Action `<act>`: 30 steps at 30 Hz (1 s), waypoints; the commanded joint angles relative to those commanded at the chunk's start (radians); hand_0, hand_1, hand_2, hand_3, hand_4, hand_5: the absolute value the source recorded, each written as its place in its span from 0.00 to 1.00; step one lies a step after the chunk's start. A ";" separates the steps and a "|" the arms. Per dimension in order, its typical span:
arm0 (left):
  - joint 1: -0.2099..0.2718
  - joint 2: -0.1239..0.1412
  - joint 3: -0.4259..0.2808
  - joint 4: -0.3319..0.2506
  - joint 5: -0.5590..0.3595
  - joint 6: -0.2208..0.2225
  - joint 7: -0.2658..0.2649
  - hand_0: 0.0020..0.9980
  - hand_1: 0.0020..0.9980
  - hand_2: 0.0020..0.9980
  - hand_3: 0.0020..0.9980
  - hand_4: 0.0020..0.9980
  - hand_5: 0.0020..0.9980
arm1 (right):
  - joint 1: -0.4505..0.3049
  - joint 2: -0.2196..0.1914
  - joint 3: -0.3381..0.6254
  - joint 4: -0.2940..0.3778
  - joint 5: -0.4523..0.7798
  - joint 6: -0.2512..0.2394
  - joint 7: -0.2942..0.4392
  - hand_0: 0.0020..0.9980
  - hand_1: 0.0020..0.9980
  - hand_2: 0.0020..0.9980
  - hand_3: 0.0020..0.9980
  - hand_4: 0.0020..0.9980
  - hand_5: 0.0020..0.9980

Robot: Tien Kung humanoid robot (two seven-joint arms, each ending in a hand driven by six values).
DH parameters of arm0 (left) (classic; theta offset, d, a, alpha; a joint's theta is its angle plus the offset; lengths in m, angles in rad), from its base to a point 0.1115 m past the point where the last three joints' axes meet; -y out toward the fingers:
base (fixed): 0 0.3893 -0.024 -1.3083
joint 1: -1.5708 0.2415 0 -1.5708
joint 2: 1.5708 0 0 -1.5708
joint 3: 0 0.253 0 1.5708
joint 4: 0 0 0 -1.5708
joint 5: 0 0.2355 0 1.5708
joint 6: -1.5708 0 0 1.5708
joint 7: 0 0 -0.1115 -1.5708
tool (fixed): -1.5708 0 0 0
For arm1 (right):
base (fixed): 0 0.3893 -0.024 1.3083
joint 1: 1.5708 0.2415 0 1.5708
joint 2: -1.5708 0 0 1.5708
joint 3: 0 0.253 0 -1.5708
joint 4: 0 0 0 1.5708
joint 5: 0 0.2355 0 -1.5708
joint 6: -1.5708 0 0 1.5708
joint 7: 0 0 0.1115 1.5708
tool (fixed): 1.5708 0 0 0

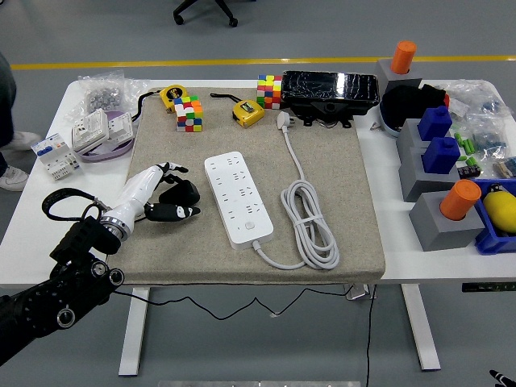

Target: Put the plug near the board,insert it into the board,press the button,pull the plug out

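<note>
Head view: one robot arm is in the picture, coming in from the lower left over a grey mat [339,242] on the white table [403,234].
Left hand: the left hand [165,193] hovers low over the mat's left part, fingers loosely curled and holding nothing.
Right hand: out of the picture.
Board: the white power strip [237,198] lies just right of the hand, its long axis running from far-left to near-right; its button [250,226] sits towards the near end.
Plug: the white plug [283,120] lies at the mat's far edge, beyond the strip's far end, well apart from the fingers, away and to the right.
Cord: the cord [310,214] runs from the plug towards the near side, coils right of the strip and joins its near end.
Key relation: the strip lies between hand and cord, so the reach probably goes forward and right, past the strip's far end.
Progress: the plug looks untouched; no step seems done.
</note>
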 joint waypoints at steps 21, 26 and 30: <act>-0.020 -0.009 0.029 -0.043 -0.007 0.028 -0.040 0.35 0.35 0.43 0.53 0.65 0.00 | 0.000 0.001 0.003 0.002 0.000 0.000 0.001 0.57 0.63 0.61 0.54 0.89 0.41; -0.033 -0.018 0.055 -0.063 -0.013 0.019 -0.040 0.35 0.36 0.43 0.53 0.63 0.00 | 0.001 0.001 0.002 0.005 0.000 0.000 0.001 0.57 0.63 0.61 0.54 0.89 0.41; -0.045 -0.027 0.076 -0.061 -0.015 0.019 -0.040 0.35 0.36 0.43 0.53 0.63 0.00 | 0.000 0.001 0.000 0.004 0.000 0.000 0.001 0.57 0.63 0.61 0.54 0.89 0.41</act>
